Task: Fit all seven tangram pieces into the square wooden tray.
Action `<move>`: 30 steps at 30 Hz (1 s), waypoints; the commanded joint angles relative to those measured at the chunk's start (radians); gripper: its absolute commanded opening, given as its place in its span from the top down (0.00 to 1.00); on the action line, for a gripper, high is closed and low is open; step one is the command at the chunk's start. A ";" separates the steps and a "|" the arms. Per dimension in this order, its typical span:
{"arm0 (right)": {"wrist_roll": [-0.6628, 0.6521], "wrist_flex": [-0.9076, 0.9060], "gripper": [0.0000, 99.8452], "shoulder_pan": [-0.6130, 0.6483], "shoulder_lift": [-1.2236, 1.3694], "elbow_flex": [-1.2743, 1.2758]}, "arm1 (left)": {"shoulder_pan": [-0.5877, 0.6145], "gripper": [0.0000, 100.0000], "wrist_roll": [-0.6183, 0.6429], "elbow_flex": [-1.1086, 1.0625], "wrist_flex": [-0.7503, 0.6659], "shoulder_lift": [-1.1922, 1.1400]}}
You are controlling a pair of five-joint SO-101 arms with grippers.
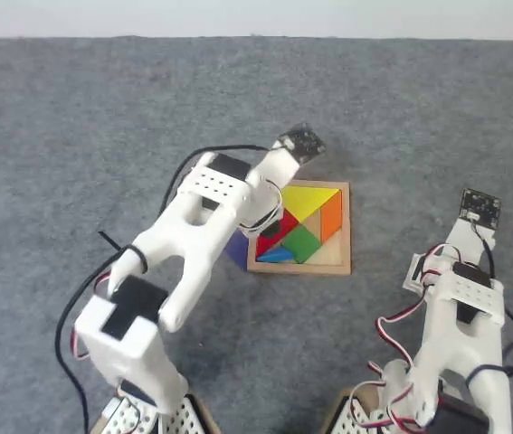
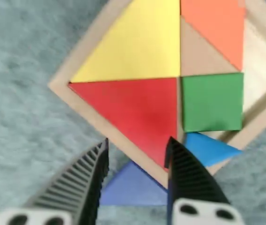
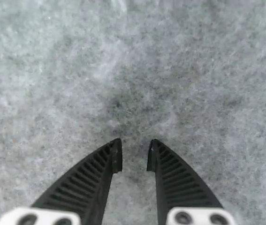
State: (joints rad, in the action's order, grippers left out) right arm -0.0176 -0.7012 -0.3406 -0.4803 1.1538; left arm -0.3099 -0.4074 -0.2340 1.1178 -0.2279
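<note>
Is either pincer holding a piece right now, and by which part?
Nothing is held. The left pincer is open above the tray rim and the purple triangle outside it; the right pincer is open over carpet.

The tray [image 1: 345,268] lies at 3 o'clock of the worktop's [image 1: 75,108] centre. In it, 1 large triangle [image 1: 308,201] fills the 12 o'clock side and a 2nd large triangle [image 1: 267,241] fills the 9 o'clock side. The square piece [image 1: 303,242] sits toward 6 o'clock, with a small triangle [image 1: 276,256] at 7 o'clock. A loose triangle [image 1: 236,250] lies on the worktop just beside the tray's 8 o'clock corner, below the left jaws. The right jaws hang over the worktop at the tray's 4 o'clock, slightly apart.
</note>
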 commanded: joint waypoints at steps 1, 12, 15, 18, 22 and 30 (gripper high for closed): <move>-0.005 0.013 0.90 0.010 -0.012 -0.026 | -0.011 0.81 -0.011 0.016 0.026 0.107; -0.006 0.010 0.90 0.007 -0.012 -0.026 | -0.152 0.81 0.026 -0.071 0.075 0.114; -0.008 0.008 0.90 -0.004 -0.012 -0.026 | -0.155 0.81 0.031 -0.119 0.031 0.112; -0.008 0.008 0.90 -0.008 -0.012 -0.026 | -0.149 0.81 0.031 -0.125 0.025 0.112; -0.009 0.008 0.90 -0.008 -0.012 -0.026 | -0.146 0.81 0.031 -0.117 0.026 0.126; -0.009 0.008 0.90 -0.042 -0.013 -0.026 | 0.094 0.81 0.078 -0.045 0.055 0.144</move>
State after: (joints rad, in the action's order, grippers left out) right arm -0.0176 -0.7012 -0.3422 -0.4803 1.1538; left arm -0.3621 -0.3874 -0.3337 1.1607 -0.1465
